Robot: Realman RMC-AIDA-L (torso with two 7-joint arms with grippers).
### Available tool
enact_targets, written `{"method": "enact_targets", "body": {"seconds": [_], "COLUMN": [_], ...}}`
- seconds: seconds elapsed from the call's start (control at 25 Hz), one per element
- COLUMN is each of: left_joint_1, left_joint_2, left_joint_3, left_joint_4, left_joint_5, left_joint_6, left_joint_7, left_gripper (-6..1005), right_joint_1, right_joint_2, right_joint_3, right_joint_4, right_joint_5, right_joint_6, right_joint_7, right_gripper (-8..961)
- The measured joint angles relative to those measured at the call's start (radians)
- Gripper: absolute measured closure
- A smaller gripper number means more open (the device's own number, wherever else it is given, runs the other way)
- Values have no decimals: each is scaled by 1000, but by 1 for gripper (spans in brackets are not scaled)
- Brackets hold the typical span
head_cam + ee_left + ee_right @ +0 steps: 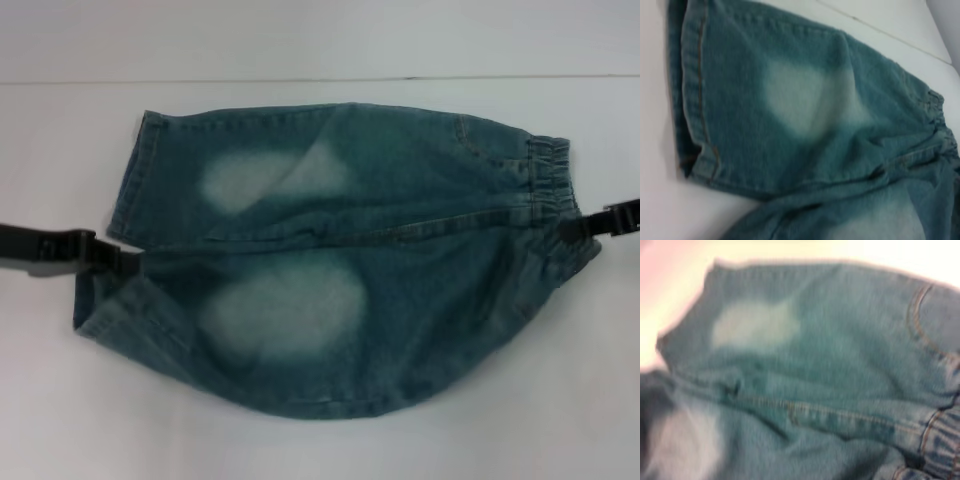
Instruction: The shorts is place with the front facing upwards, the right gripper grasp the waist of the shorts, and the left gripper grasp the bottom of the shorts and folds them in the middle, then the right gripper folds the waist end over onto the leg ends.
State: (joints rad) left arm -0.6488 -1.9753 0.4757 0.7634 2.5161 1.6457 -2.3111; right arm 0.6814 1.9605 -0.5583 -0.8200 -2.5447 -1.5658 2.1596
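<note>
Lying lengthwise across the white table (320, 450), the shorts (340, 270) run their long axis side to side, elastic waist (552, 190) pointing toward the robot's right and leg hems (125, 195) toward its left. The left gripper (118, 260) pinches the near leg hem, just beside the far leg's hem corner; the right gripper (585, 228) clamps the waistband's middle. Both fingers appear closed on denim, judged so because the near half bulges and sags between them, apparently mid-fold about the centre seam (400, 233). The far leg lies flat.
</note>
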Motion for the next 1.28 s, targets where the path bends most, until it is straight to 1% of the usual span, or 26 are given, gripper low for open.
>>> {"method": "enact_targets", "body": {"seconds": [0.2,0.36,0.44,0.56,0.68,0.84,0.88,0.96,1.12,1.24,1.28], "left_joint_1": [-32,-45,-46,-45,-39,-29,-25,-4,37,57,61], "left_joint_2": [8,9,9,11,17,21,21,13,0,0,1], "left_joint_3": [-2,0,6,10,9,9,7,6,9,9,10], "left_joint_4": [-2,-15,-18,-18,-17,5,13,52,115,123,123], "left_joint_5": [-16,-34,-34,-32,-25,25,32,41,48,54,62], "left_joint_6": [-56,-117,-124,-96,-21,77,95,145,194,202,204], "left_joint_7": [-3,-4,-4,-5,-15,-73,-83,-106,-122,-122,-121], "left_gripper": [956,953,952,949,947,944,926,889,817,762,722], "right_joint_1": [-39,-61,-64,-67,-67,-58,-56,-54,-52,-52,-52], "right_joint_2": [-26,-47,-51,-52,-45,-39,-37,-36,-32,-31,-31], "right_joint_3": [72,81,78,73,71,67,65,59,55,55,55], "right_joint_4": [78,154,173,182,184,184,185,185,185,185,185], "right_joint_5": [130,214,220,220,218,218,218,218,219,222,222], "right_joint_6": [70,129,140,146,147,150,152,156,157,158,159], "right_joint_7": [-17,-38,-44,-50,-58,-62,-63,-63,-70,-71,-72], "right_gripper": [919,919,919,920,920,920,920,920,920,920,920]}}
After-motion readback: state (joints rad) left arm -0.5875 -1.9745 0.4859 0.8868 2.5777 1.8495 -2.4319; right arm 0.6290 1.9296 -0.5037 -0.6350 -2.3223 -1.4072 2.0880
